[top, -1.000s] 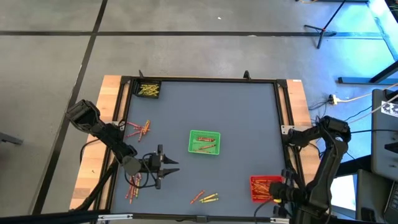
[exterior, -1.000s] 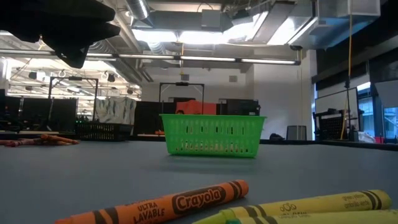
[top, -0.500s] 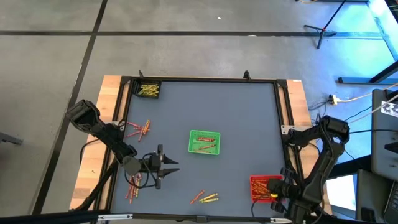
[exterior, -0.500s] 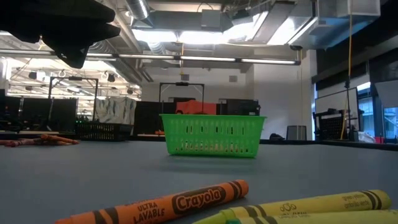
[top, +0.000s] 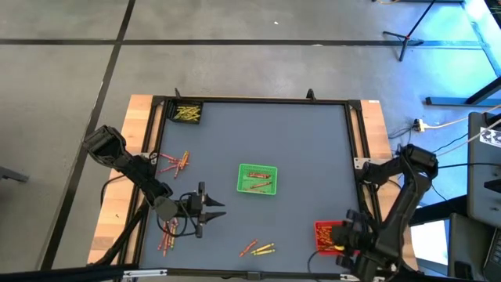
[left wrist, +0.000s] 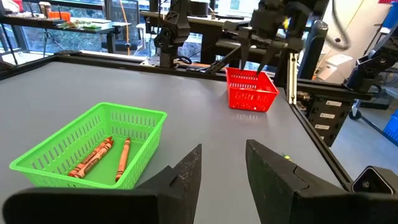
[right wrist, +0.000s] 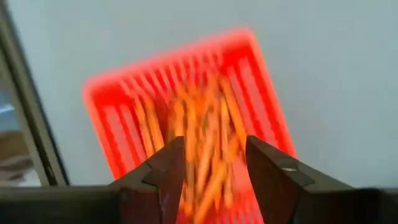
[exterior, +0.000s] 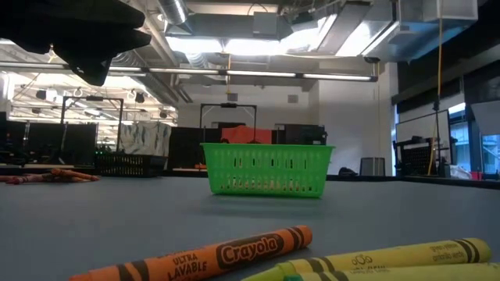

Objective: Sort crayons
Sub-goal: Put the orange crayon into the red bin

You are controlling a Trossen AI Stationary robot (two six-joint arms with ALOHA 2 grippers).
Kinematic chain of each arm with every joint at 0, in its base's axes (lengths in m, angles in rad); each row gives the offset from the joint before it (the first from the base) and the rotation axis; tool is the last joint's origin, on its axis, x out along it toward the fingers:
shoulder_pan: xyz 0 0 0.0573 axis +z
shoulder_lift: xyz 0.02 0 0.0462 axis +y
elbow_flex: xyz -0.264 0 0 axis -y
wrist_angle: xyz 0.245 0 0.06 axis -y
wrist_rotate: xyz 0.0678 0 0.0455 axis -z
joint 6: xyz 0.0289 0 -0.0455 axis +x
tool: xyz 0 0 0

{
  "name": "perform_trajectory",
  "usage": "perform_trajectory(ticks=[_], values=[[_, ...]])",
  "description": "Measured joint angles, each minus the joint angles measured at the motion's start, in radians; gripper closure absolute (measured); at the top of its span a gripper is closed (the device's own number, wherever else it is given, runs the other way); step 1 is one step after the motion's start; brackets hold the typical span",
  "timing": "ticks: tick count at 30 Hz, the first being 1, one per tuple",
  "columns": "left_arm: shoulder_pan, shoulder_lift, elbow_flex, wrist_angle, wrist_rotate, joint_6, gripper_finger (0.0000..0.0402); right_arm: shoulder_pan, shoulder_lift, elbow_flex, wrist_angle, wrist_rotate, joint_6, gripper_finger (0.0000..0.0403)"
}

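Note:
Loose crayons lie flat on the grey table in three small heaps: at the left, at the near left and near the front edge; an orange one shows close in the low view. A green tray at the centre holds a few orange-red crayons. A red tray at the near right holds several crayons. My right gripper hangs open above that tray, pointing down, with nothing between its fingers. My left gripper stands open and level at the near left, facing the green tray.
A dark tray with yellow crayons sits in the far left corner. A black frame rims the table, with wooden borders outside it. Bare grey table stretches across the far half and between the green and red trays.
My right gripper has swung a little toward the table's left edge, farther over the red tray, covering more of it in the high view.

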Motion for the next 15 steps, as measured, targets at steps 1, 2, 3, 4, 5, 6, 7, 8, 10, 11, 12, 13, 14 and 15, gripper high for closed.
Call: perform_trajectory(ticks=[1,2,3,4,5,6,7,8,10,11,12,13,14,15], values=[[0.000,0.000,0.000,0.000,0.000,0.000,0.0292,-0.021,0.000,0.013,0.007,0.024,-0.040,0.0235],[0.000,0.000,0.000,0.000,0.000,0.000,0.0292,-0.041,0.000,0.022,0.016,0.047,-0.084,0.0234],[0.000,0.000,0.000,0.000,0.000,0.000,0.0292,-0.062,0.000,0.026,0.034,0.072,-0.130,0.0234],[0.000,0.000,0.000,0.000,0.000,0.000,0.0292,-0.086,0.000,0.027,0.064,0.089,-0.179,0.0234],[0.000,0.000,0.000,0.000,0.000,0.000,0.0292,-0.109,0.000,0.027,0.100,0.101,-0.234,0.0233],[0.000,0.000,0.000,0.000,0.000,0.000,0.0292,-0.132,0.000,0.027,0.134,0.109,-0.296,0.0233],[0.000,0.000,0.000,0.000,0.000,0.000,0.0292,-0.155,0.000,0.023,0.171,0.114,-0.353,0.0233],[0.000,0.000,0.000,0.000,0.000,0.000,0.0292,-0.179,0.000,0.016,0.217,0.116,-0.409,0.0233],[0.000,0.000,0.000,0.000,0.000,0.000,0.0292,-0.226,0.000,-0.002,0.316,0.118,-0.515,0.0233],[0.000,0.000,0.000,0.001,0.000,0.000,0.0292,-0.247,0.000,-0.011,0.359,0.115,-0.562,0.0233],[0.000,0.000,0.000,0.001,0.000,0.000,0.0292,-0.265,0.000,-0.022,0.402,0.112,-0.607,0.0233],[0.000,0.000,0.000,0.002,0.000,-0.001,0.0292,-0.283,0.000,-0.032,0.447,0.109,-0.651,0.0233],[0.000,0.000,0.000,0.006,0.000,-0.001,0.0292,-0.300,0.000,-0.044,0.499,0.102,-0.695,0.0233],[0.000,0.000,0.000,0.012,0.000,0.000,0.0292,-0.314,0.000,-0.054,0.543,0.093,-0.736,0.0233]])
